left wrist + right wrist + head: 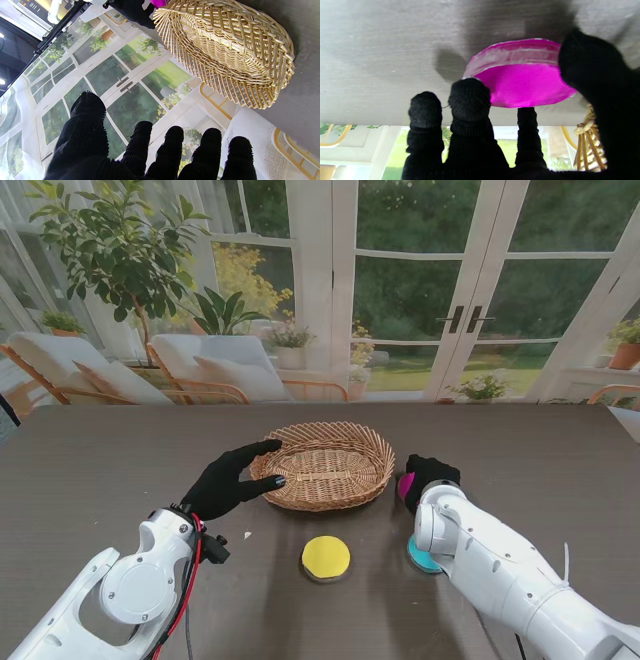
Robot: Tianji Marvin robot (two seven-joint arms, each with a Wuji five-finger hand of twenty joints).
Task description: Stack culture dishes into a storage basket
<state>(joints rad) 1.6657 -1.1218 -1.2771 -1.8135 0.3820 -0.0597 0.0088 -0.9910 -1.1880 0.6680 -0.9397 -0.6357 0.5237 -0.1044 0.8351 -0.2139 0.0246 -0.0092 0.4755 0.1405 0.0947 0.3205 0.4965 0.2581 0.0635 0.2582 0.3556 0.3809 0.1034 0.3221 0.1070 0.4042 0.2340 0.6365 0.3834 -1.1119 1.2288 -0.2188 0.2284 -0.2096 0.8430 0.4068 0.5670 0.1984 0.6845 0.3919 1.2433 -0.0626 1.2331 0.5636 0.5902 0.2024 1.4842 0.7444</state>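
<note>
Magenta dish (522, 82) between right hand (510, 140) fingers, beside basket (322, 464).

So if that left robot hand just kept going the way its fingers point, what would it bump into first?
Most likely the wicker basket. The left robot hand is open, fingers aimed toward the basket's near-left rim, thumb close to it. Its height over the rim is unclear, so it might pass just above.
</note>
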